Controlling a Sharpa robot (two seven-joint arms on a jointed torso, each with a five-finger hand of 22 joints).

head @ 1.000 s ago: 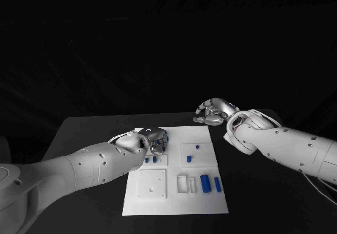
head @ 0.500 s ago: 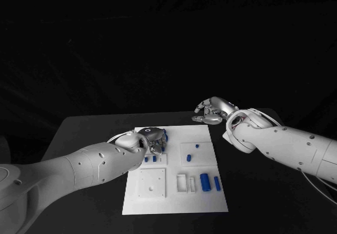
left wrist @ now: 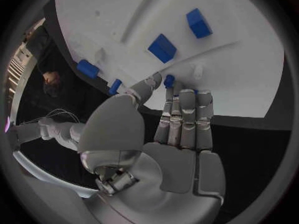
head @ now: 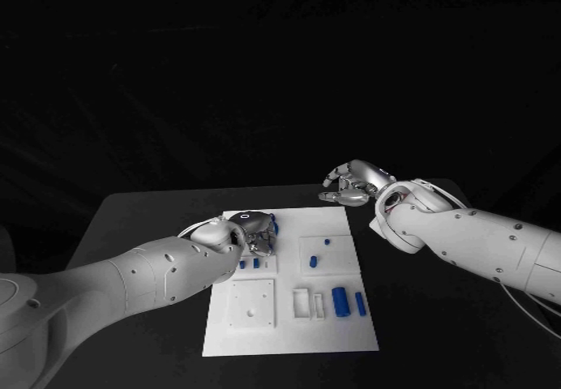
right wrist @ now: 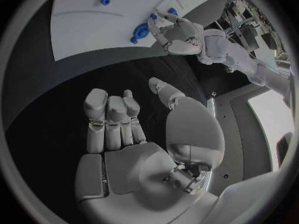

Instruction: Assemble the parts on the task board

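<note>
Resting at the middle of the black table [head: 140,212], task board [head: 293,332], a white plate running from about six o'clock up toward twelve in the head view. Hovering over the board's ten o'clock corner, left hand [head: 248,233], fingers bent down onto the plate. Seen from the left wrist, fingertips [left wrist: 168,80] touching a small blue part [left wrist: 169,78] right at the board's surface, thumb pressed close beside; cannot tell whether pinched or merely touched. Lying on the board near that hand, two short blue pegs [head: 249,263] at roughly nine o'clock of the plate's centre. Sitting toward the middle, a blue peg [head: 314,261], with a tiny blue stud [head: 328,241] just beyond it at twelve o'clock. Lying at four o'clock of the centre, a larger blue block [head: 340,301] and a slim blue bar [head: 360,303] just beside it, next to white slotted frames [head: 309,304]. Hanging off the board past its one o'clock corner, above bare table, right hand [head: 354,185], fingers curled inward, part open and empty, as the right wrist view confirms [right wrist: 134,134].
</note>
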